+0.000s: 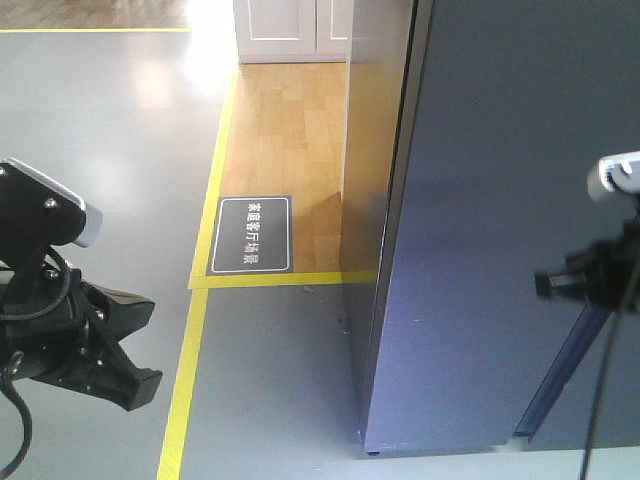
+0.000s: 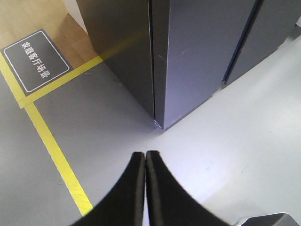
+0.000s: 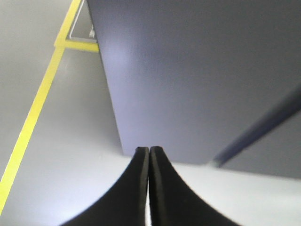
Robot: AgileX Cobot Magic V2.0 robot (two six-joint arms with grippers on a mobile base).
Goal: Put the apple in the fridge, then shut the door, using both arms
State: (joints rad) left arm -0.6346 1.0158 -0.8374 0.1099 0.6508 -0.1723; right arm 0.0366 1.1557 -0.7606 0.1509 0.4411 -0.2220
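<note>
I see the fridge (image 1: 480, 250) standing tall and dark grey on the grey floor, its door (image 2: 202, 61) flat and flush against the body, a thin seam between them. The apple is in none of my views.

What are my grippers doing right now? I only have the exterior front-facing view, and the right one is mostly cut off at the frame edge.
Observer: The right wrist view shows the right gripper shut, fingertips together with nothing between them.
Operator: And the left one?
Observer: The left gripper is shut and empty too, pointing toward the bottom corner of the fridge.
Operator: Is the door shut flush?
Observer: In the left wrist view the door meets the fridge body along a thin, even seam, and no white interior shows. The apple is not visible in any view.
</note>
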